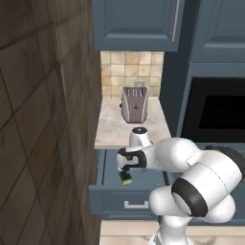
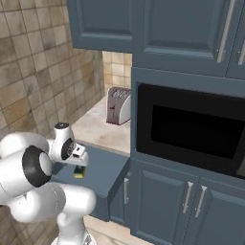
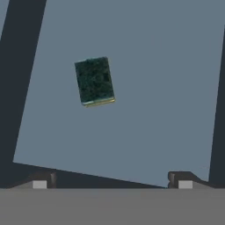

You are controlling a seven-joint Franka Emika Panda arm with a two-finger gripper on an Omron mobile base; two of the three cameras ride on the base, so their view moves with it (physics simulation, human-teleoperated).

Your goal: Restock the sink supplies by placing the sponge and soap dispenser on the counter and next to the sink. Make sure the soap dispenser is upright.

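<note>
A silver toaster (image 1: 134, 105) stands at the back against the beige tiled backsplash (image 1: 129, 72). Above the toaster hang dark blue upper cabinets (image 1: 136, 24). To the toaster's right a black built-in microwave (image 2: 191, 128) sits in a tall blue unit, and below and in front of the toaster a blue drawer (image 1: 131, 198) stands pulled open.

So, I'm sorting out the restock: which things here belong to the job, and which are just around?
Job:
- sponge, green side up in the open drawer
- counter
- gripper, open above the sponge

Just there:
- toaster
- microwave
- cabinets
</note>
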